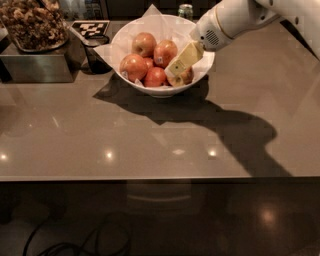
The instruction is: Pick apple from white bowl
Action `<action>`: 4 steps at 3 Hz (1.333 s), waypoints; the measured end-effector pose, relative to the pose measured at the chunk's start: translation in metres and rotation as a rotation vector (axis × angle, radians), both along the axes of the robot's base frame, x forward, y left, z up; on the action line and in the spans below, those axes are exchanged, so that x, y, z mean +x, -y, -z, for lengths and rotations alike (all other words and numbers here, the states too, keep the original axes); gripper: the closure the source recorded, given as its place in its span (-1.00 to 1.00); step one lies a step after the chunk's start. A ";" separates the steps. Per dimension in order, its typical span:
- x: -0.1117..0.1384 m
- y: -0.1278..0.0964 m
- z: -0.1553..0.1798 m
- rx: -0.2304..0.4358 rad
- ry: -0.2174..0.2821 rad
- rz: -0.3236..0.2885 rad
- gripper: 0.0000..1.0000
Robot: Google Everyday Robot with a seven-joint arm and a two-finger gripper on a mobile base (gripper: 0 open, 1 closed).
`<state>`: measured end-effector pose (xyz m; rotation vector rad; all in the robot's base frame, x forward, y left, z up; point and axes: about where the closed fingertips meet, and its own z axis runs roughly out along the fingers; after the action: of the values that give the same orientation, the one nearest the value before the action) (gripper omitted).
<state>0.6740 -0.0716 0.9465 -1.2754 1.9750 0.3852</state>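
Note:
The white bowl (202,70) stands at the back middle of the counter, lined with white paper whose corners stick up. It holds several red-orange apples. One apple (186,77) at the bowl's right side is partly hidden behind my gripper. Another apple (165,52) in the middle carries a small sticker. My gripper (182,60), cream-coloured on a white arm, reaches in from the upper right. It sits low inside the bowl, right over and against the right-hand apple.
A small dark cup (96,52) stands just left of the bowl. A metal box (35,65) topped with brown dried stuff is at the far left. A tag card (90,27) and a small jar (185,11) are behind the bowl.

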 end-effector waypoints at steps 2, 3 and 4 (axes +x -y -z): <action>0.003 -0.002 0.031 0.008 -0.051 0.045 -0.84; 0.006 0.000 0.039 0.002 -0.061 0.059 -0.51; 0.004 0.004 0.051 -0.006 -0.079 0.076 -0.08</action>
<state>0.6782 -0.0756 0.8953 -1.2011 2.0858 0.3984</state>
